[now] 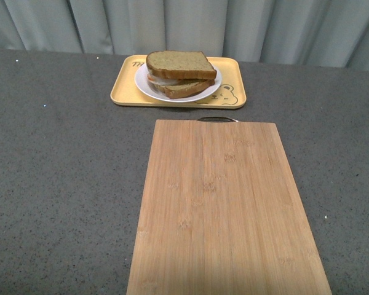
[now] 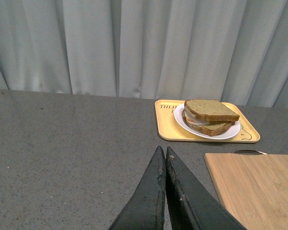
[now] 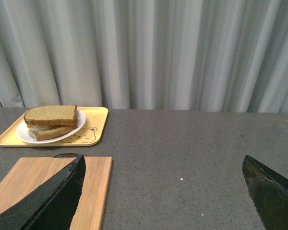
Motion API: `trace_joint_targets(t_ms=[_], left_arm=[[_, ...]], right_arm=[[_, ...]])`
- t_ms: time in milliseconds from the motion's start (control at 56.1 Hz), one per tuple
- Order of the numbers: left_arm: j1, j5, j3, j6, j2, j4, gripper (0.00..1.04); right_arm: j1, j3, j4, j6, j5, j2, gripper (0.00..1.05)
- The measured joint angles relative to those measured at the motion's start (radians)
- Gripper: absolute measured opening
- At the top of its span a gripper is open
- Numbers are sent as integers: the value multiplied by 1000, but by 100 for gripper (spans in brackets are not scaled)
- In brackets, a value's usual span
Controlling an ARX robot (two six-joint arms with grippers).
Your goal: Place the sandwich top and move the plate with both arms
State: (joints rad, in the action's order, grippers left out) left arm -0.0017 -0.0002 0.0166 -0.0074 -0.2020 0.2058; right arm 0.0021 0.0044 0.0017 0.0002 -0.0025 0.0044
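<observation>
The sandwich top (image 1: 180, 63), a brown bread slice, lies on the sandwich with egg white showing under it, on the white plate (image 1: 144, 85). The plate stands on the yellow bear-print tray (image 1: 124, 90) at the far side of the table. It also shows in the left wrist view (image 2: 210, 109) and the right wrist view (image 3: 51, 114). Neither arm shows in the front view. My left gripper (image 2: 162, 151) is shut and empty, high over the grey table, well short of the tray. My right gripper (image 3: 163, 165) is open and empty, over the table to the right of the board.
A long bamboo cutting board (image 1: 224, 209) lies on the grey table between me and the tray, with a dark metal handle (image 1: 216, 119) at its far end. Grey curtains (image 1: 184, 24) hang behind the table.
</observation>
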Motion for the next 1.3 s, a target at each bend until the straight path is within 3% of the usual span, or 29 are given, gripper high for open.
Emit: trace_joint_targets(t_ms=[143,232,410,981,1302], left_arm=[[0,0,0,0,38,-38,4],[0,0,0,0,155,-188,4],[0,0,0,0,196,-203,5],[0,0,0,0,198,-204,99],[0,0,0,1,198,-203,98]], right_arm=[[0,0,0,0,0,0,95],[0,0,0,0,0,0,95],[0,0,0,0,0,0,95],[0,0,0,0,0,0,95],[0,0,0,0,0,0,95]])
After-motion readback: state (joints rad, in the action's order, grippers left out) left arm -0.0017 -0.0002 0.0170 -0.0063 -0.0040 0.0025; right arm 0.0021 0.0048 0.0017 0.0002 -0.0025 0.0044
